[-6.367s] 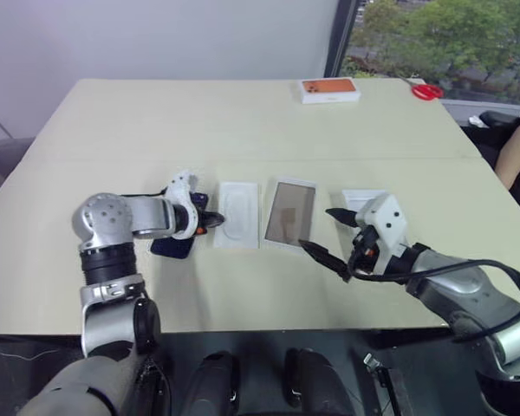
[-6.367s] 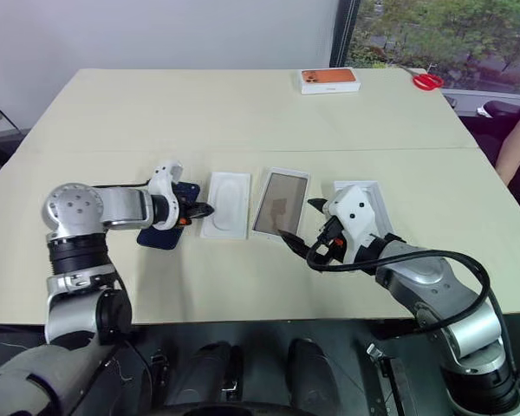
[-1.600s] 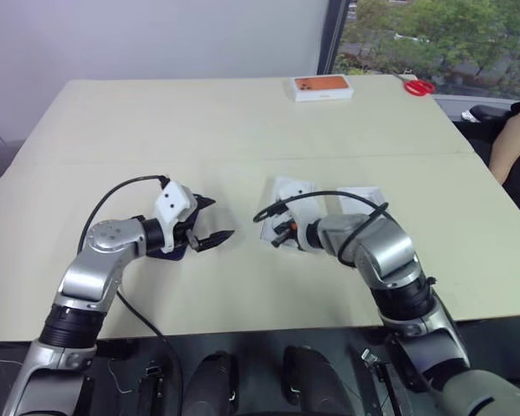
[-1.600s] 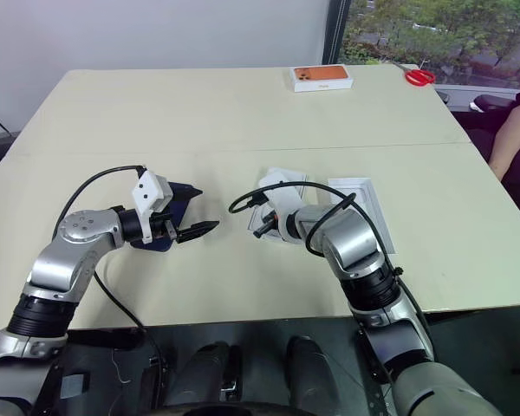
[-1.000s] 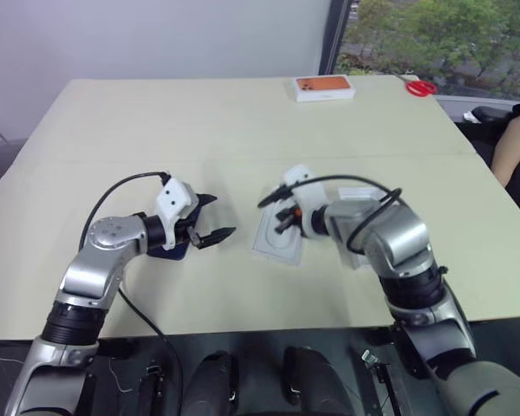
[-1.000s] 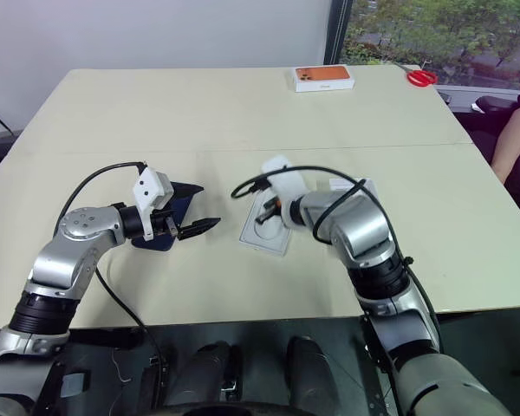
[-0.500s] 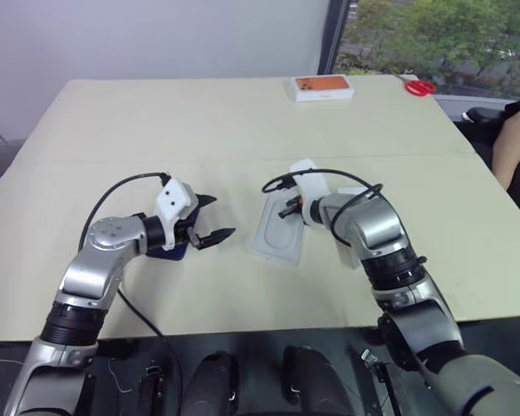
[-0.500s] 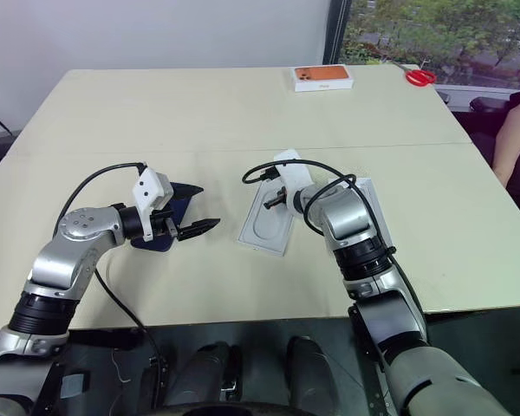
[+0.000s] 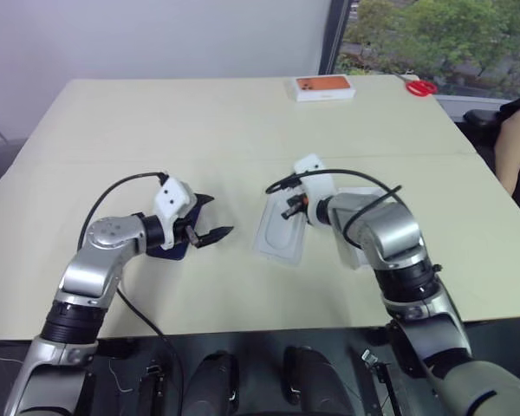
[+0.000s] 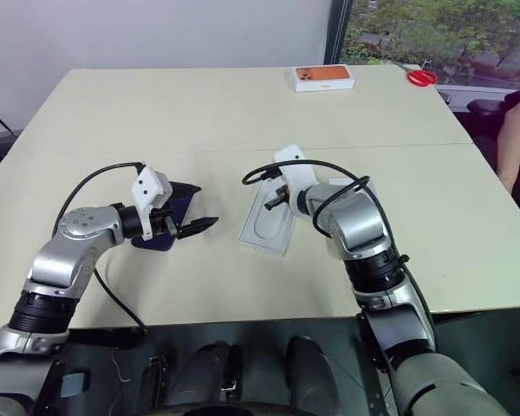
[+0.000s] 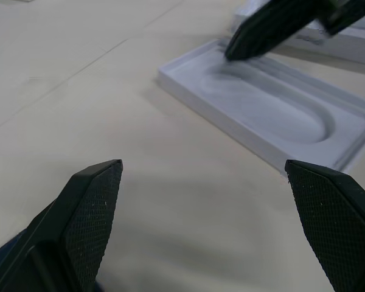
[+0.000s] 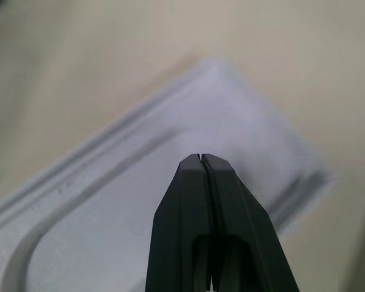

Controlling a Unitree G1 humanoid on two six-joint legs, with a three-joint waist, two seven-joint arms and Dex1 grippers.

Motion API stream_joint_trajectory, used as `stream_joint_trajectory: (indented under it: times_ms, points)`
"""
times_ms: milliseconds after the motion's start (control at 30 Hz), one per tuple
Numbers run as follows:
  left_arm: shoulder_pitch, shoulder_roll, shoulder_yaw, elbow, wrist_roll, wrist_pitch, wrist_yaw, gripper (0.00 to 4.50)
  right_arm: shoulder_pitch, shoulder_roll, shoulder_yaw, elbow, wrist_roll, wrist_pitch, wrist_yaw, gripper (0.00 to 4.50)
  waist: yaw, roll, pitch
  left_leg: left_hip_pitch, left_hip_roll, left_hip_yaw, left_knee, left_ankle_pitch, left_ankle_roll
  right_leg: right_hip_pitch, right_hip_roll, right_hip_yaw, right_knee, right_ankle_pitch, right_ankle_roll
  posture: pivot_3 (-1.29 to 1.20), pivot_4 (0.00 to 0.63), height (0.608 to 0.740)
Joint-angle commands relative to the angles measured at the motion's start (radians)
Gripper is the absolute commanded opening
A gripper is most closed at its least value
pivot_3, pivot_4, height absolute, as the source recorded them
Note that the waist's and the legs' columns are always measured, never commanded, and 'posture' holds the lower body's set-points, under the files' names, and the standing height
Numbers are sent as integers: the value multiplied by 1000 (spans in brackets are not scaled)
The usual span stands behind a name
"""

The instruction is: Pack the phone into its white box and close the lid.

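The lid (image 9: 277, 236) lies slanted at mid-table with its inner face up, the oval recess showing. My right gripper (image 9: 285, 213) is shut and empty, its tip at the lid's far end; in the left wrist view its fingers (image 11: 274, 23) sit by the far rim of the lid (image 11: 274, 109). The dark navy phone (image 10: 180, 194) lies flat, partly under my left gripper (image 9: 206, 232), which stands open a hand's width from the lid. The white box (image 10: 347, 184) is mostly hidden behind my right arm.
An orange-topped box (image 9: 325, 87) and red scissors (image 9: 426, 88) sit at the table's far edge. A person's arm (image 9: 513, 143) shows at the right edge. Bare tabletop (image 9: 199, 147) stretches beyond both grippers.
Since 6.4 s ago the lid has moved from beside the left gripper to mid-table, slanted. Over the last second the right gripper shifted along the lid to its far end; the left arm held still.
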Motion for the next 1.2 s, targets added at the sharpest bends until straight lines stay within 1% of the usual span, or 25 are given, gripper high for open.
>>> stream_joint_trajectory:
  times_ms: [33,67,167,267,400,467,500,567,600,767,967,1067,1200]
  points:
    - [-40,21,71,3,-28,53,35,4500,15,-26,-1,-139,16,-117,47,31,-1,0,0,0,0,0,0,0,0,0,0,0,0,0,0,0,150,740]
    - [-41,36,88,11,-30,77,40,4500,25,-31,13,-156,15,-132,57,31,-2,0,0,0,0,0,0,0,0,0,0,0,0,0,0,0,150,740]
    - [-61,84,155,71,-59,208,75,4500,30,4,65,-163,15,-150,65,31,-8,0,0,0,0,0,0,0,0,0,1,0,0,0,0,0,150,740]
    - [-97,106,244,111,-111,339,134,4500,-3,67,129,-114,8,-155,62,31,-6,-1,0,0,1,0,0,0,0,-1,2,0,2,0,0,0,150,740]
    - [-136,142,302,132,-138,520,204,4500,-41,133,222,-21,-21,-165,68,31,-4,-1,0,0,1,-1,0,0,0,-1,1,0,2,0,0,0,150,740]
    - [-164,186,276,165,-146,692,214,4500,-54,157,275,37,-41,-186,73,31,-2,-1,0,0,0,-1,0,0,0,0,1,0,2,0,0,0,150,740]
    - [-170,229,220,172,-150,784,187,4500,-61,174,299,73,-50,-197,75,31,-3,-1,0,0,0,-1,0,0,0,0,1,0,2,0,0,0,150,740]
    - [-172,265,173,178,-155,876,170,4500,-74,197,325,122,-62,-209,81,31,-6,-1,0,0,0,-1,1,0,0,0,1,0,2,0,0,0,150,740]
    - [-180,268,172,196,-159,920,175,4500,-80,210,331,139,-60,-210,90,31,-5,-1,0,0,0,-1,1,0,0,0,1,0,2,0,0,0,150,740]
    - [-196,256,156,212,-186,1044,172,4500,-93,242,374,213,-73,-227,135,31,-7,-1,0,0,0,-1,0,1,-1,0,1,0,2,0,1,0,150,740]
    - [-206,154,199,167,-263,1193,167,4500,-103,278,404,282,-92,-265,175,31,-1,-1,0,1,-1,-1,0,2,-3,0,0,0,2,0,1,0,150,740]
    - [-197,103,223,157,-283,1219,194,4500,-105,303,405,318,-93,-281,193,31,1,-1,0,1,-1,-1,0,2,-4,0,0,0,2,0,0,0,150,740]
    - [-190,68,246,156,-319,1220,222,4500,-107,325,400,361,-110,-306,199,31,2,-1,-1,1,-2,-1,0,2,-5,0,-1,0,3,0,0,0,150,740]
